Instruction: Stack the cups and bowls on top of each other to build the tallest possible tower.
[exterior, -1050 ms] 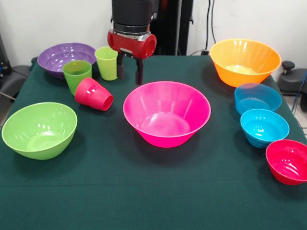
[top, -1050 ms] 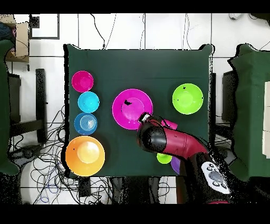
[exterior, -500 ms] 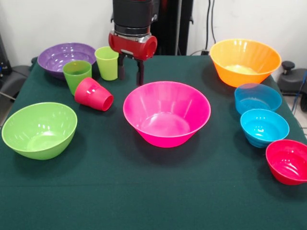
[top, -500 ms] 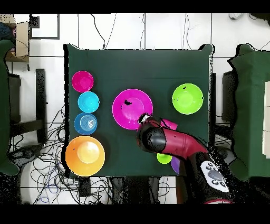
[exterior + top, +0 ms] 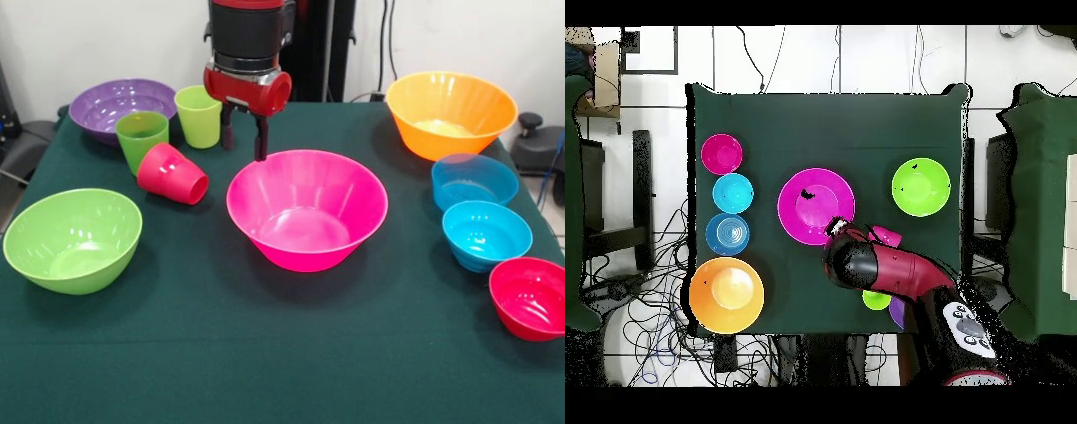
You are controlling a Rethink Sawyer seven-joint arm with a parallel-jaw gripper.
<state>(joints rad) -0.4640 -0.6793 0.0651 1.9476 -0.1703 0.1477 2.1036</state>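
At table centre: the pink bowl (image 5: pixel 306 210) sits upright and empty, the widest piece and, in my judgement, the natural base for the tower.
Cups: the red cup (image 5: pixel 172 174) lies tipped on its side just left of the pink bowl; the green cup (image 5: pixel 140 139) and the lime-green cup (image 5: pixel 198 116) stand upright behind it, close together in front of the purple bowl (image 5: pixel 119 104).
Other bowls: the lime-green bowl (image 5: pixel 72 238) is at the near left; the orange bowl (image 5: pixel 451 113) at the far right; the blue bowl (image 5: pixel 474 182), turquoise bowl (image 5: pixel 486 234) and small red bowl (image 5: pixel 531 297) run in a row down the right side.
End effector: the end effector (image 5: pixel 244 139) hangs just behind the pink bowl's far rim, to the right of the lime-green cup, its two dark fingers (image 5: pixel 261 140) apart and holding nothing.
Step in hand: probably lining up on a first piece; nothing is stacked yet.
Doing it well: straddle one wall or rim with the fingers, not the whole piece; come down vertically; glossy plastic may slip, so close squarely.
Risk: the tipped red cup could roll if nudged; the upright cups stand close enough to be knocked by a sideways approach.
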